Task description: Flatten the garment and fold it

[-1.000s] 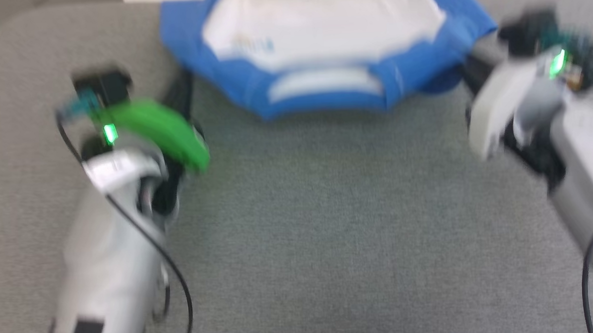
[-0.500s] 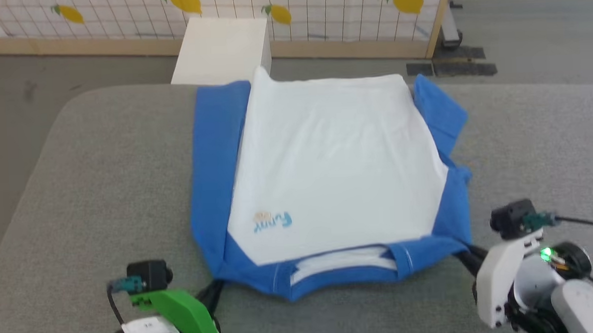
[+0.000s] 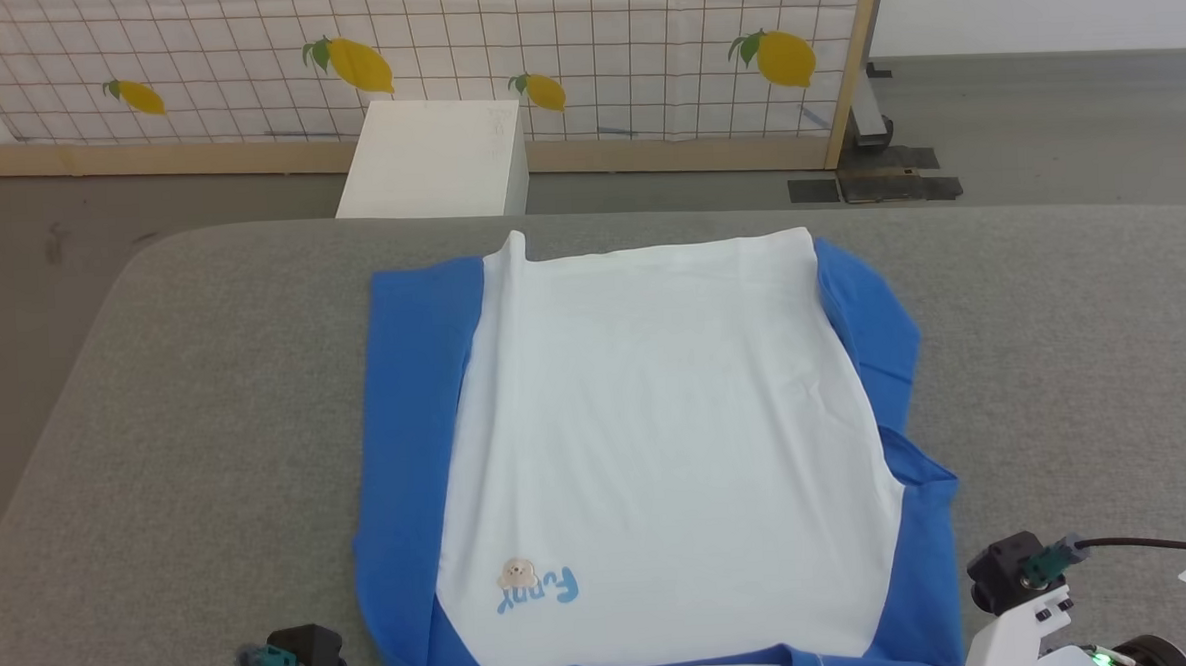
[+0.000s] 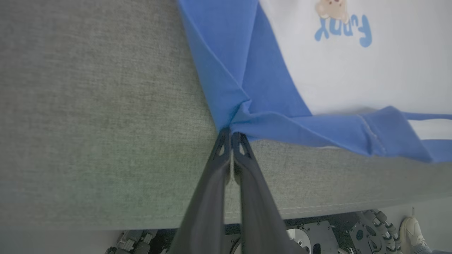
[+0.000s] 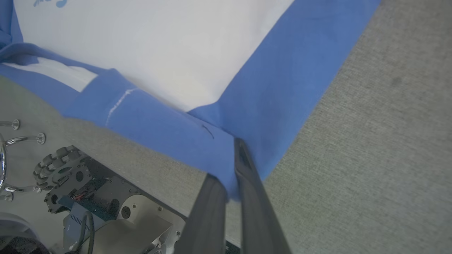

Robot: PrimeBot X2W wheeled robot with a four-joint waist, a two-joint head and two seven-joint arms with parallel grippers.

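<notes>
Garment (image 3: 658,450) lies front-up on the grey padded table (image 3: 205,390), roughly centred, collar end at the near edge by the robot, hem at the far edge. White body panel is mostly smooth, with faint wrinkles near the hem. Blue strips run down both long sides, and the right strip bulges outward about halfway down. Blue lettering (image 3: 539,588) with the beige cartoon mark (image 3: 515,574) sits at the near-left of the white panel and reads upside down from the head view. Left gripper (image 4: 231,133) has its jaws pressed together with no gap, tips pinching the near-left blue corner; the fabric gathers to a point at the tips and creases fan out from there. Right gripper (image 5: 229,158) is clamped on the near-right blue corner: one finger rides on top of the cloth, the other goes under it, and the blue edge runs between them. Both grip points sit just inside the table's front edge. The near collar band between the two grips looks slightly raised, not flat. The robot's base and an omni wheel (image 5: 56,162) show below the table edge. Beyond the table's far edge stand a white box (image 3: 435,160) and a lemon-print grid screen (image 3: 580,43).
</notes>
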